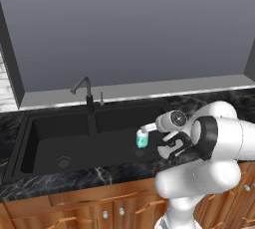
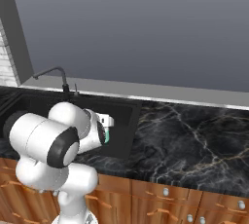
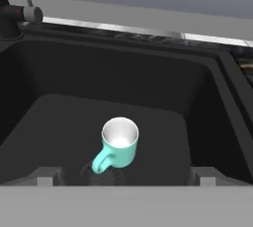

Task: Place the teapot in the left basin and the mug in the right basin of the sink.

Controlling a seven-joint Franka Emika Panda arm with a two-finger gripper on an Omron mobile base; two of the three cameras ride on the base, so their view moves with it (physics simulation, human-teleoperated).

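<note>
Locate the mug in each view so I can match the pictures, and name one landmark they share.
Left base view: the mug stands upright in the sink, just left of the gripper.
Right base view: a teal sliver at the arm's right edge.
Hand view: lower centre, upright on the basin floor, handle toward the camera.
Shared landmark: the faucet.

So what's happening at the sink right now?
Gripper open, above the basin. Mug upright on the basin floor, released. Nothing in the way.
</note>
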